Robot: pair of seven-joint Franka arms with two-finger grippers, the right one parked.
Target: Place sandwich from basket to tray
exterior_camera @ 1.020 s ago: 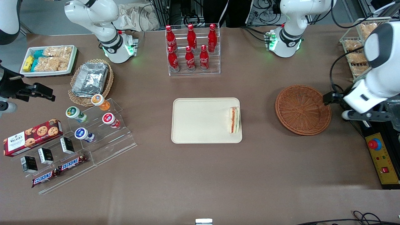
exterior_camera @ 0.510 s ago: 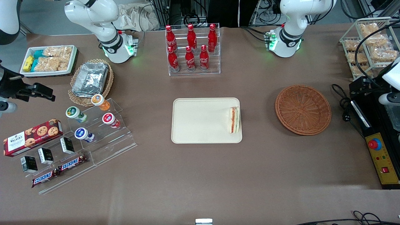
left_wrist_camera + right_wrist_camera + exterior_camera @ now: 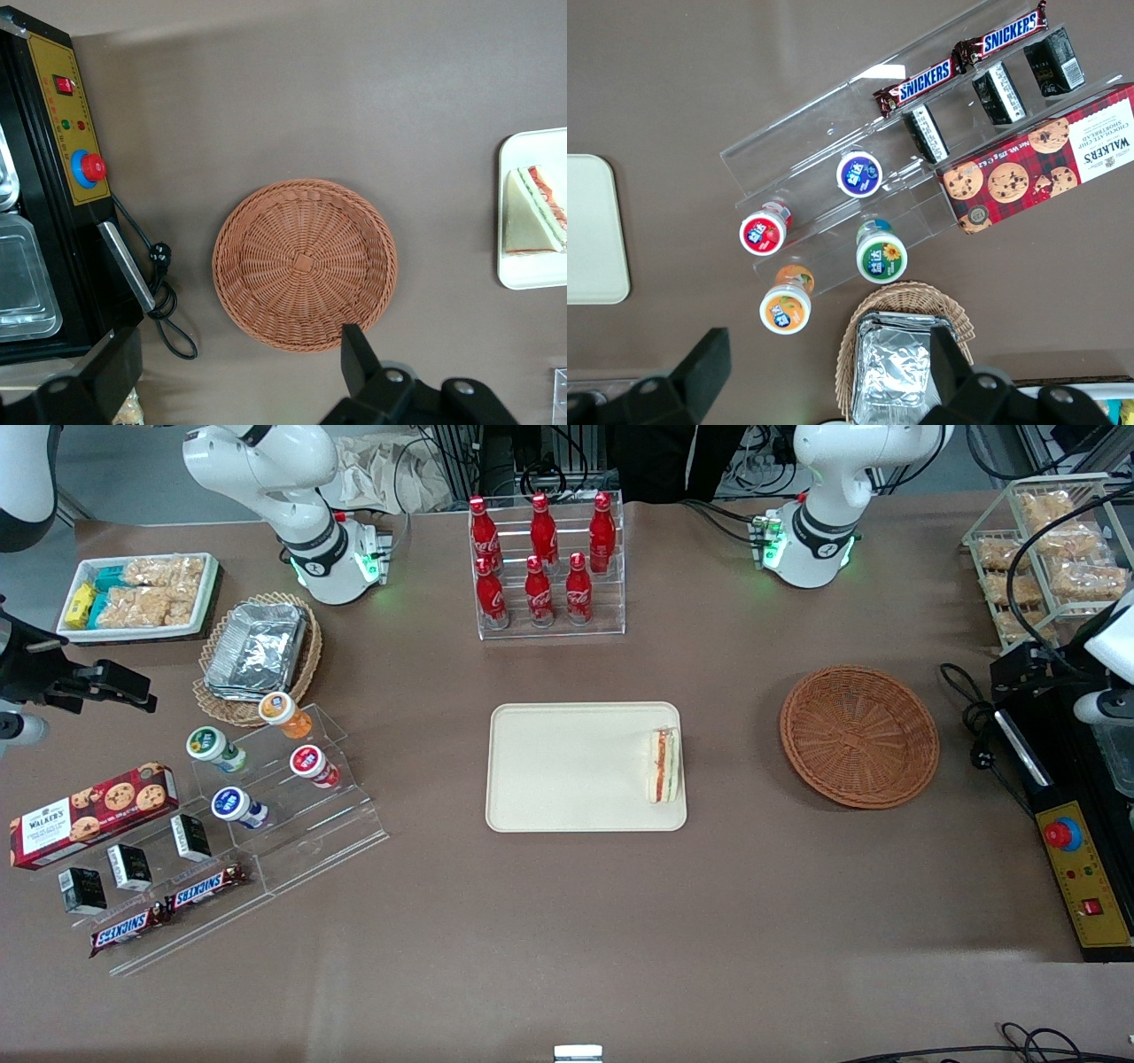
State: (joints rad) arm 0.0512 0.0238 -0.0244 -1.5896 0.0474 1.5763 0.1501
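Sandwich [image 3: 665, 765] on tray [image 3: 567, 779], gripper [image 3: 235, 367] jaws apart

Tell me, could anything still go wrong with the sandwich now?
Maybe a little. The sandwich lies on the tray, but right against the rim nearest the empty basket, so a bump to the tray might tip it onto the table. The gripper is open, up above the table next to the basket near a loose black cable; a low move there might snag it.

Reddish-brown woven basket [image 3: 858, 736], cream tray [image 3: 567, 771], black pincer [image 3: 235, 376].
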